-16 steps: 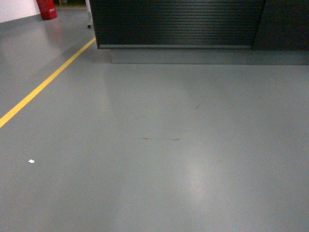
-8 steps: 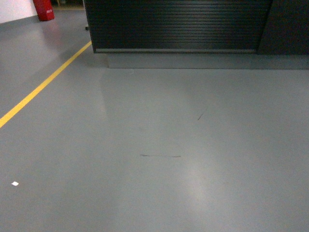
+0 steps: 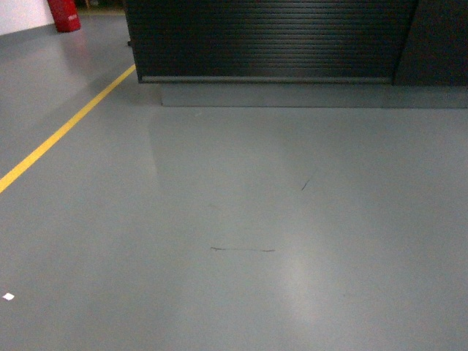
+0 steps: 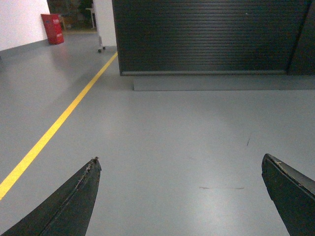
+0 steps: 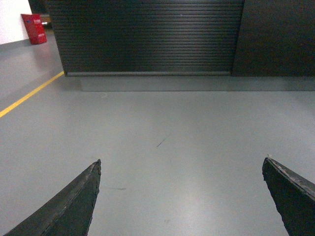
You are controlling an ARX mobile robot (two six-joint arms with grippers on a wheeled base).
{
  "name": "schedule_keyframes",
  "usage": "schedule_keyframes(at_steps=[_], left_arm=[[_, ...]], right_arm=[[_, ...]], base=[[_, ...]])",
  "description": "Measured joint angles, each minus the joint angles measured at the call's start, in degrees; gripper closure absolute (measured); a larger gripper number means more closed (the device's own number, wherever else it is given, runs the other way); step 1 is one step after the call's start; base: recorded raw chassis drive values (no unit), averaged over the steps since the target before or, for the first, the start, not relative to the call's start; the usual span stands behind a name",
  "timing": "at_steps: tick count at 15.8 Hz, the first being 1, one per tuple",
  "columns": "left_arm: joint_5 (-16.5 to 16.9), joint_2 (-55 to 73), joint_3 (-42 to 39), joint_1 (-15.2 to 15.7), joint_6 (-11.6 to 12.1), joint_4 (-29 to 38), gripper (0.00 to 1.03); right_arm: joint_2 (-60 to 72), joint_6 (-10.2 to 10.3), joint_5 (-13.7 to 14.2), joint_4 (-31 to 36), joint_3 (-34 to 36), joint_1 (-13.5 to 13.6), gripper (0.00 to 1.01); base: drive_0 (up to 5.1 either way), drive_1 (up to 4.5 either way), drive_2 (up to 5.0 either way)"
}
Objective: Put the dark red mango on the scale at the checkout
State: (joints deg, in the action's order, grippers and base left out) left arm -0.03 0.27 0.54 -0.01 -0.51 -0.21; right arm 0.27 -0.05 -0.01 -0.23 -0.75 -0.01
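The checkout [image 3: 270,40] fills the top of the head view as a black counter front of fine horizontal slats; it also shows as the checkout [image 4: 206,37] and the checkout [image 5: 147,37] in the wrist views. Its top is out of view. The dark red mango and the scale are out of view. My left gripper [image 4: 179,164] is open over bare grey floor, with nothing between its fingers. My right gripper [image 5: 181,164] is open too, also empty. Neither gripper shows in the head view.
A yellow floor line [image 3: 58,131] runs diagonally at the left. A red box [image 3: 64,14] stands by the far white wall. A grey plinth [image 3: 292,95] runs under the counter. A small white scrap [image 3: 8,296] lies on the floor at the lower left.
The counter front has grown larger and lower in the head view, and the floor marks and white scrap have slid toward the bottom: the base has rolled forward toward the counter.
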Motion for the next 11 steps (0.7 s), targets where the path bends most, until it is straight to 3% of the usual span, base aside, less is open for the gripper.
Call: schedule_keyframes(at_steps=[11], left_arm=[[0.0,0.0,0.0,0.0,0.0,0.0,0.05]], right_arm=[[0.0,0.0,0.0,0.0,0.0,0.0,0.03]], base=[[0.0,4.05,-4.0]])
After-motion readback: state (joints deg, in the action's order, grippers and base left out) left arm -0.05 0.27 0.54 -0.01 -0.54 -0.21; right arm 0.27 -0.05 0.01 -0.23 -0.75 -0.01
